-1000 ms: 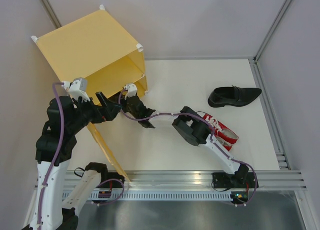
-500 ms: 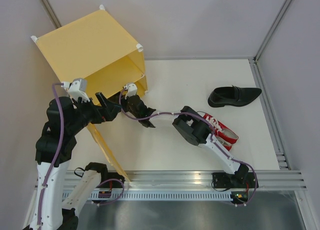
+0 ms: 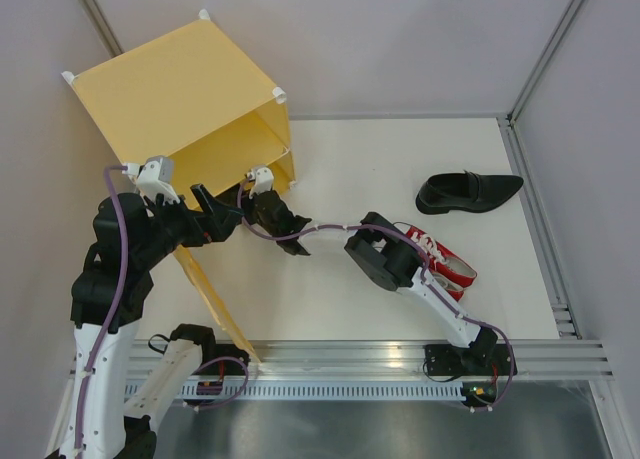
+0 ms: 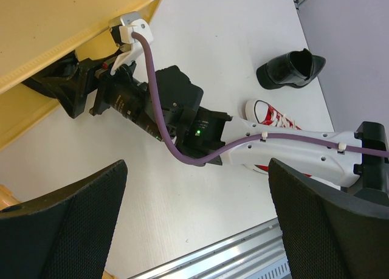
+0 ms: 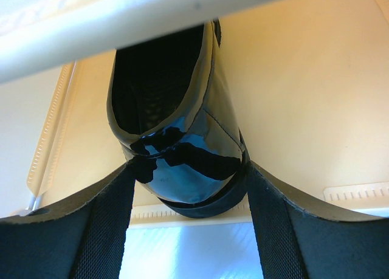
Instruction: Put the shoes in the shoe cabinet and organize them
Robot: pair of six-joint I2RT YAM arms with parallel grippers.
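The yellow-orange shoe cabinet (image 3: 170, 89) stands at the back left with its door (image 3: 205, 284) swung open toward the front. My right gripper (image 3: 262, 204) reaches into the lower opening. In the right wrist view it (image 5: 188, 230) is shut on the heel of a glossy black loafer (image 5: 182, 151), which rests on the cabinet floor (image 5: 304, 78). The other black loafer (image 3: 468, 192) lies at the far right of the table. The red sneakers (image 3: 440, 259) lie beside the right arm. My left gripper (image 3: 215, 214) hovers open beside the cabinet front, with nothing between its fingers (image 4: 67, 218).
The right arm (image 4: 182, 118) and its purple cable stretch across the middle of the white table (image 3: 330, 289). A metal rail (image 3: 400, 354) runs along the near edge. Walls close in at the back and right.
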